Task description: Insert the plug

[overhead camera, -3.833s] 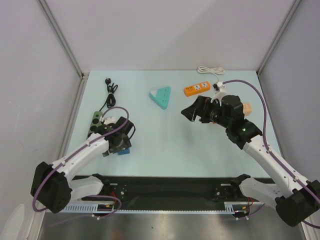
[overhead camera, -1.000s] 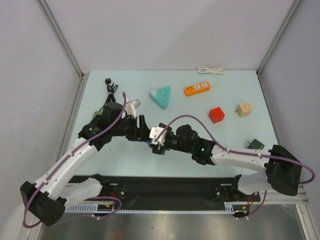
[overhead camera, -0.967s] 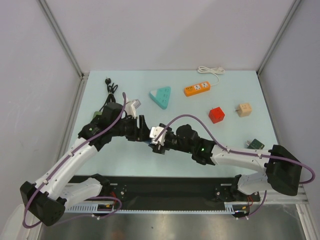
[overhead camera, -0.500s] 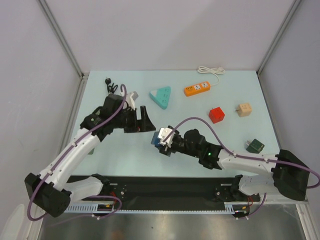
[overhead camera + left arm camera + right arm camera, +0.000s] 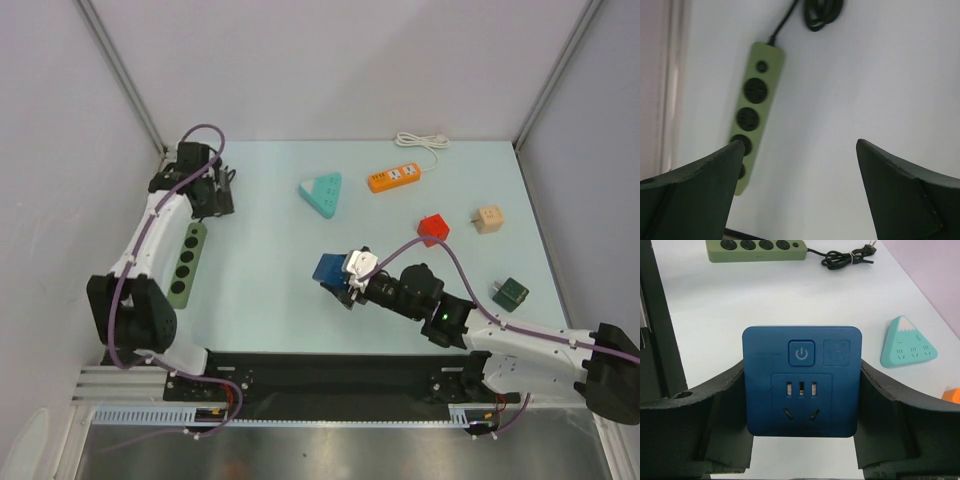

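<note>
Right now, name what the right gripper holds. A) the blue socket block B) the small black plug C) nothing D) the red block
A: in the right wrist view the blue socket block sits clamped between the fingers of the right gripper, while the red block stands well apart from it.

My left arm reaches to the frame's upper left, pincer (image 5: 799, 145) spread wide; my right pincer (image 5: 337, 277), mid-frame, clamps a blue socket block (image 5: 801, 390).

Cord loop (image 5: 816, 25) cropped at top; green strip (image 5: 754, 107) partly behind left hand (image 5: 800, 144)
</note>
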